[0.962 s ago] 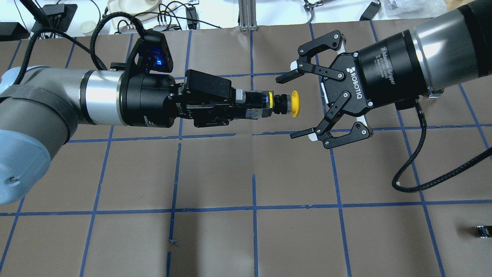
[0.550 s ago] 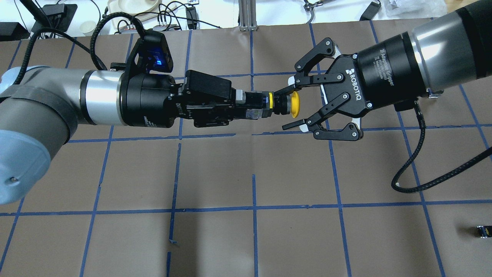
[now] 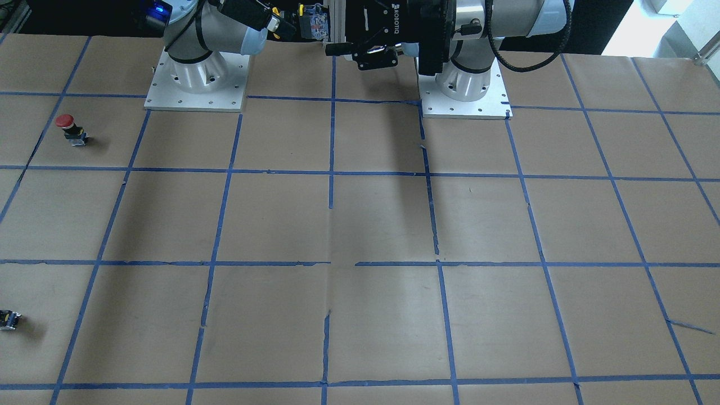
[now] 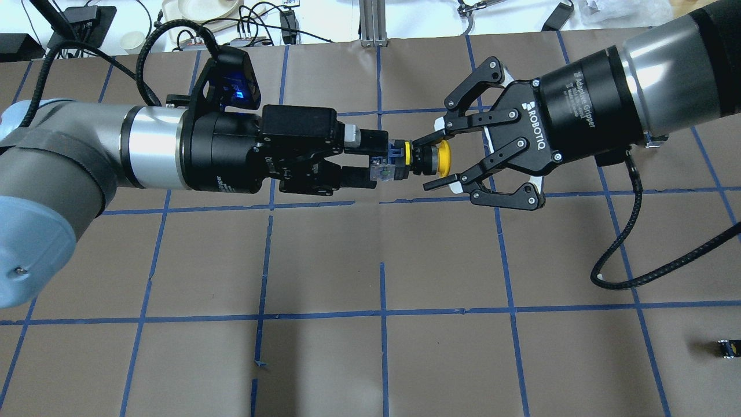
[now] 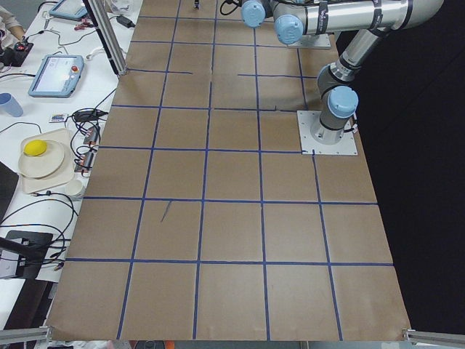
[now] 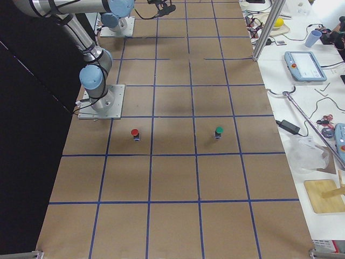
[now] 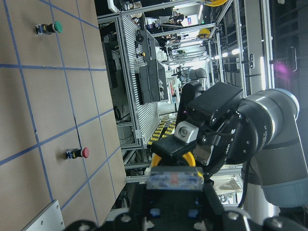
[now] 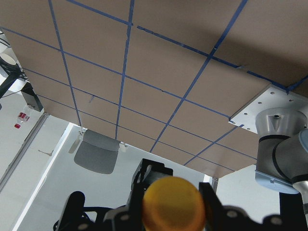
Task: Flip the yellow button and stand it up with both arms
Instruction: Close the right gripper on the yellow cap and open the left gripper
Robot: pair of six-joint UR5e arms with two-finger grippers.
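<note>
The yellow button (image 4: 433, 159) hangs level in the air between the two grippers, its yellow cap toward the right arm and its clear-and-blue base toward the left arm. My right gripper (image 4: 425, 163) is shut on its black neck just behind the cap. My left gripper (image 4: 379, 157) is open, with one finger on each side of the base and a gap showing. In the right wrist view the cap (image 8: 173, 202) fills the space between the fingers. In the left wrist view the base (image 7: 174, 180) faces the camera, with the right gripper behind it.
A red-capped button (image 3: 66, 121) stands on the right arm's side of the table; its base also shows in the overhead view (image 4: 728, 347). A green-capped button (image 6: 218, 131) stands further out. Cables hang from both wrists.
My right gripper moved in from open and closed around the button's neck. My left gripper then opened and drew back a little from the base. The button stayed where it was.
</note>
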